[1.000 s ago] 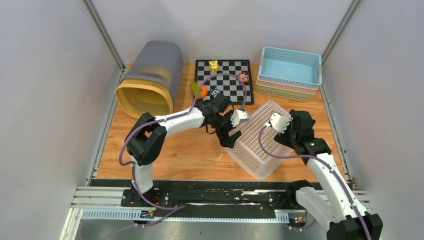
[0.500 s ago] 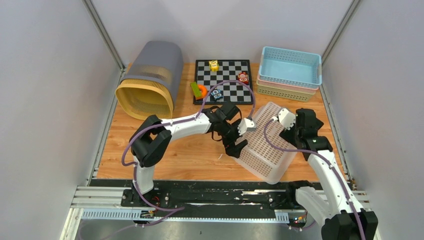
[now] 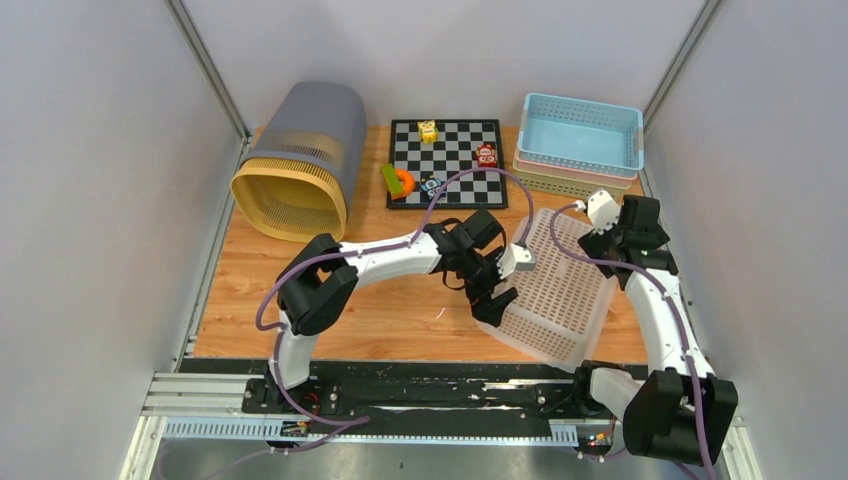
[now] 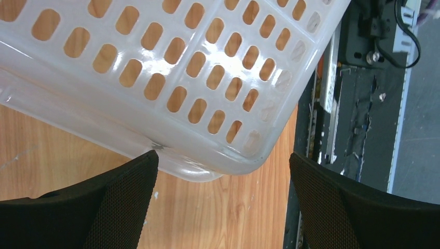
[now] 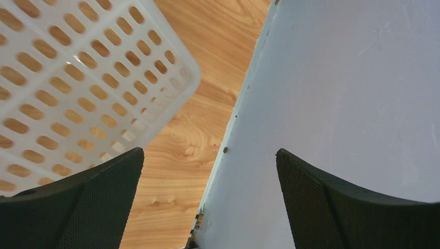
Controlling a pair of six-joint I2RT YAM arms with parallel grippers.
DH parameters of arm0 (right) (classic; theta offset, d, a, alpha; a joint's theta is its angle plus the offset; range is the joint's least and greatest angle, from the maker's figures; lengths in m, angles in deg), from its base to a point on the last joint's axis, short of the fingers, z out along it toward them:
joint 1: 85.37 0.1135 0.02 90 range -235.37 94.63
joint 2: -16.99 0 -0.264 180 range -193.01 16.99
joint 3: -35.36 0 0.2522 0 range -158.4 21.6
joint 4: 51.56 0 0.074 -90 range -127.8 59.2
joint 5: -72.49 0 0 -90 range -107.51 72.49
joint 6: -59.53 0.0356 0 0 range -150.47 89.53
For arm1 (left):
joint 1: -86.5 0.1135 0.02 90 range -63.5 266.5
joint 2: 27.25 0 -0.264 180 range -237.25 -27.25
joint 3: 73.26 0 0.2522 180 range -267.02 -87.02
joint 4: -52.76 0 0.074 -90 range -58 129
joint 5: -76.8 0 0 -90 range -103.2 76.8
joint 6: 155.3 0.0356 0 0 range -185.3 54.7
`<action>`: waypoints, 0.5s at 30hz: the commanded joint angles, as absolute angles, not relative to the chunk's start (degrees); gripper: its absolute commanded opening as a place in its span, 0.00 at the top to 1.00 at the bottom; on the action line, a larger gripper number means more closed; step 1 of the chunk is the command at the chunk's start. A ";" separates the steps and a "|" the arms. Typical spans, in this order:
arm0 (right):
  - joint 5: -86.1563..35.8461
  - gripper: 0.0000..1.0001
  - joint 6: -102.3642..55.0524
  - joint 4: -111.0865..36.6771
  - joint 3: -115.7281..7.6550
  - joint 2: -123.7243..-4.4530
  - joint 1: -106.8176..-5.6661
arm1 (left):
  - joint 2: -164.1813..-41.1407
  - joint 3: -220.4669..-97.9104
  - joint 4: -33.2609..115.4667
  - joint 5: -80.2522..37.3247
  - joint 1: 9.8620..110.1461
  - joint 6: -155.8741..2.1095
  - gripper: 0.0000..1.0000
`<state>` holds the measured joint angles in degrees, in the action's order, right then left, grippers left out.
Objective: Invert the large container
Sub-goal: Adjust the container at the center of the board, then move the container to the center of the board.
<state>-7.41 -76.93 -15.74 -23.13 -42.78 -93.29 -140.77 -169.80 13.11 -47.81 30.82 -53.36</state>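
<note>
The large white perforated container (image 3: 565, 290) lies bottom-up on the wooden table at the right, slightly tilted. It also shows in the left wrist view (image 4: 181, 78) and the right wrist view (image 5: 78, 78). My left gripper (image 3: 497, 300) is open at the container's near-left corner. In its wrist view (image 4: 222, 165) the left finger touches the rim, and nothing is held. My right gripper (image 3: 632, 240) is open and empty beside the container's far-right corner, close to the side wall. Its wrist view (image 5: 208, 151) looks at the table edge and wall.
A grey and yellow bin (image 3: 300, 160) lies on its side at the back left. A chessboard (image 3: 448, 160) with small toys sits at the back middle. Stacked baskets (image 3: 580, 140) stand at the back right. The right wall (image 5: 353, 78) is close. The black rail (image 4: 363, 104) runs along the table's front.
The container has slid to the right and turned slightly, still nearly flat, bottom up. My left arm followed it rightward. My right gripper moved back and right toward the wall.
</note>
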 commanded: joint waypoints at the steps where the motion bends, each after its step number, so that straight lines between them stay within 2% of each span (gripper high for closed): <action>1: -11.22 0.00 -72.90 -16.97 -26.19 -44.85 -94.32 | -144.59 -173.63 14.82 -47.56 29.84 -57.55 0.03; 15: -9.11 0.00 -69.31 -20.28 -33.63 -57.73 -94.95 | -150.65 -181.89 15.37 -42.25 29.40 -65.67 0.03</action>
<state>-10.42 -71.73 -18.56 -31.11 -54.78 -93.42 -148.57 -178.70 13.96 -44.03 29.99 -62.54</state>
